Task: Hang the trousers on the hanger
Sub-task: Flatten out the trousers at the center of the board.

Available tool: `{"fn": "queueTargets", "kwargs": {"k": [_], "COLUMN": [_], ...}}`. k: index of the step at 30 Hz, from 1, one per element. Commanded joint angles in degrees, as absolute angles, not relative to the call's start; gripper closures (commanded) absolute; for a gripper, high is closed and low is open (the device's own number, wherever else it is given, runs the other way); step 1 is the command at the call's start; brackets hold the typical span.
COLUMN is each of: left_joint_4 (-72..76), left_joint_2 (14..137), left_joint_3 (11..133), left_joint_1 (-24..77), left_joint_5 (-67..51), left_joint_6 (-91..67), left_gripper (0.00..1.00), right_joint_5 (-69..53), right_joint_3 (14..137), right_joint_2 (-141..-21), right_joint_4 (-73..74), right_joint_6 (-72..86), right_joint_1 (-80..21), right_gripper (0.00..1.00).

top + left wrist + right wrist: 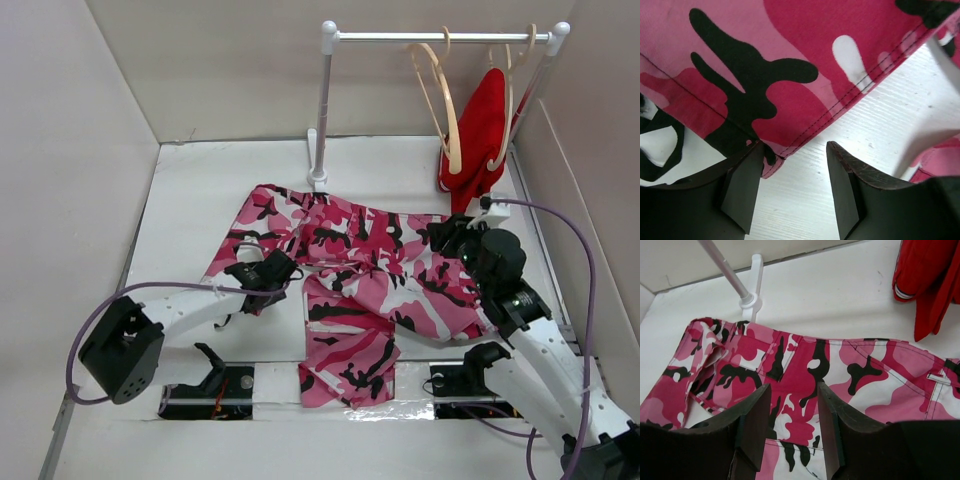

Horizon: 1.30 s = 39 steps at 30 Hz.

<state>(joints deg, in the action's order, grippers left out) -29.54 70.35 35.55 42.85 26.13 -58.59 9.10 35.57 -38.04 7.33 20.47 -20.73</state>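
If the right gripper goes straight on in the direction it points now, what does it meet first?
Most likely the back wall: the right gripper, jaws open, points nearly level over the trousers just ahead. The white rack foot stands farther on, beyond it. Depth is unclear.

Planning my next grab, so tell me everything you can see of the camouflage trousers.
The camouflage trousers are soft fabric printed in pink, red, white and black, with stitched seams and pockets. They lie crumpled across the white table in front of the rack post, one section folded toward the near edge. A hem corner lies against one finger of the open left claw. The open right claw hovers over them.
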Motion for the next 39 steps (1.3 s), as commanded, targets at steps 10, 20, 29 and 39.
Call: {"fn": "queueTargets", "kwargs": {"k": [10,20,29,39], "left_joint_4": [-33.8,-41.0,-28.7,-24.4], "left_joint_2": [78.9,67.5,62.4,86.6], "left_joint_3": [39.2,48.7,68.5,84.1], "left_joint_1": [43.2,40.4,-1.8,-8.1], "left_joint_5": [25.3,33.7,17.0,16.4], "left_joint_6": [-55.6,-55.5,-32.3,-30.2], "left_gripper": [0.56,1.0,1.0,1.0], "right_joint_5": [6.6,6.2,6.9,6.2], "right_joint_3": [33.8,32.9,32.4,31.9], "right_joint_2": [-35.4,-34.4,-34.3,-34.1], "right_joint_4": [2.4,2.3,2.5,1.8], "right_joint_6": [20.4,20.7,20.6,20.2], "right_joint_1": [-21.2,-21.2,-21.2,-21.2], "right_gripper": [0.51,0.51,0.51,0.51]}}
